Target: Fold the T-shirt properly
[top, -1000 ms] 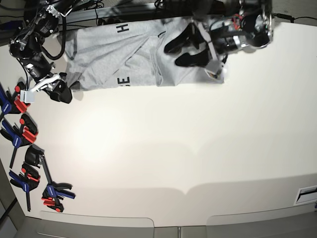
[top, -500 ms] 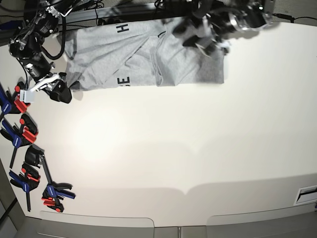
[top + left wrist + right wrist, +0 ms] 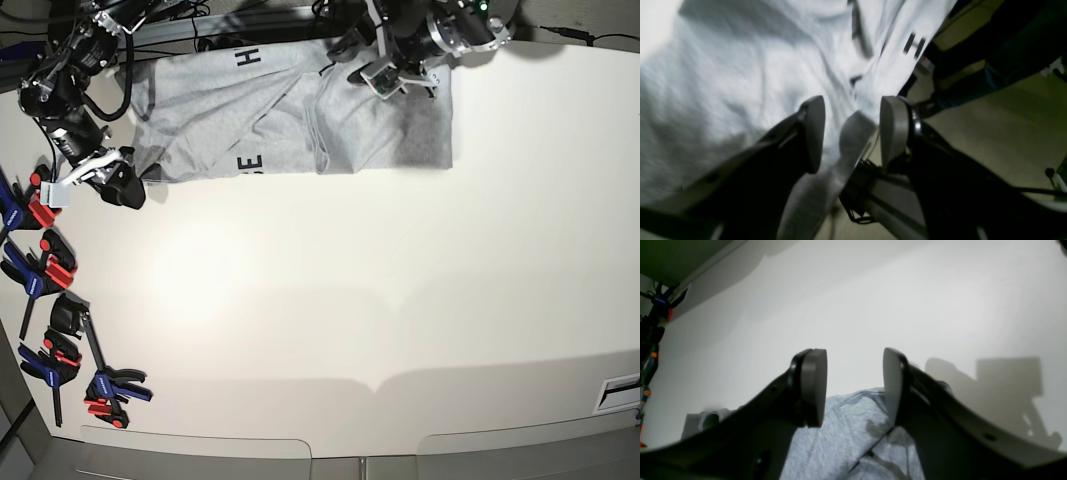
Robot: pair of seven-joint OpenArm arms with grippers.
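The light grey T-shirt (image 3: 290,110) lies partly folded along the table's far edge, with black letters (image 3: 248,57) showing on its left part. My left gripper (image 3: 356,62) hovers over the shirt's far edge near the collar, open. In the left wrist view its fingers (image 3: 814,133) straddle the cloth (image 3: 723,83) and the table's rim without pinching anything. My right gripper (image 3: 122,186) sits just off the shirt's near-left corner, open. In the right wrist view a bit of grey cloth (image 3: 846,430) lies below its empty jaws (image 3: 853,386).
Several blue and red clamps (image 3: 45,270) line the table's left edge, more near the front left (image 3: 105,388). The white table (image 3: 380,300) stretches in front of the shirt. Cables and a rail (image 3: 200,25) run behind the far edge.
My left arm has swung from over the shirt's right half up and left to the far edge near the collar, its jaws a little narrower. The right arm has stayed still.
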